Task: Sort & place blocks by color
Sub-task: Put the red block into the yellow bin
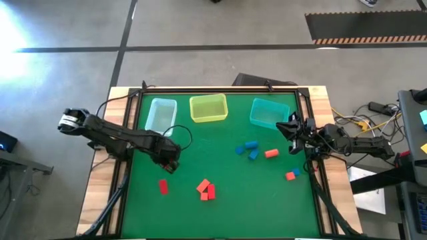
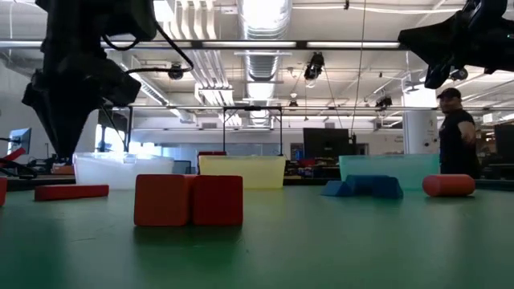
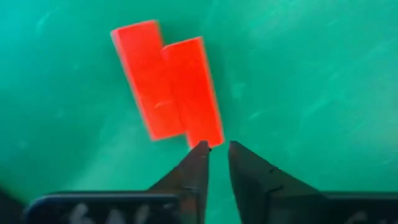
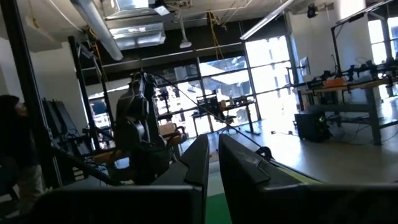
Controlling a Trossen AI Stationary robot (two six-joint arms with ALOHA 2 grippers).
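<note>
The left gripper (image 3: 214, 149) is clenched almost shut with nothing in it, just a sliver of gap between the tips, and it's pointing down at the green mat (image 1: 220, 207). In the left wrist view the tips sit right at the end of a pair of red bars (image 3: 168, 87) lying side by side and touching. From above, that gripper (image 1: 170, 163) hangs over the mat between the clear bin (image 1: 161, 115) and the lone red bar (image 1: 163, 187), with a cluster of three red blocks (image 1: 206, 190) off toward mid-table.

So my read: this is the approach to a red pickup, nothing lifted yet. Next move needs the jaws spread, then lined up across one bar only. That could be fiddly since the two are pressed together, and it may drag the neighbour.

The right gripper (image 1: 293, 131) waits up high near the teal bin (image 1: 269, 113), fingers close together, holding nothing I can see. Its wrist cam only gets the room.

Blue blocks (image 1: 248, 149) cluster mid-right, an orange-red one (image 1: 271, 154) just beside them, and a red and a blue one (image 1: 293, 174) sit by the right edge. The yellow bin (image 1: 208, 109) is between the other two.

Hard to tell: whether any bin has blocks in it, and which red bars the wrist cam is actually seeing.
</note>
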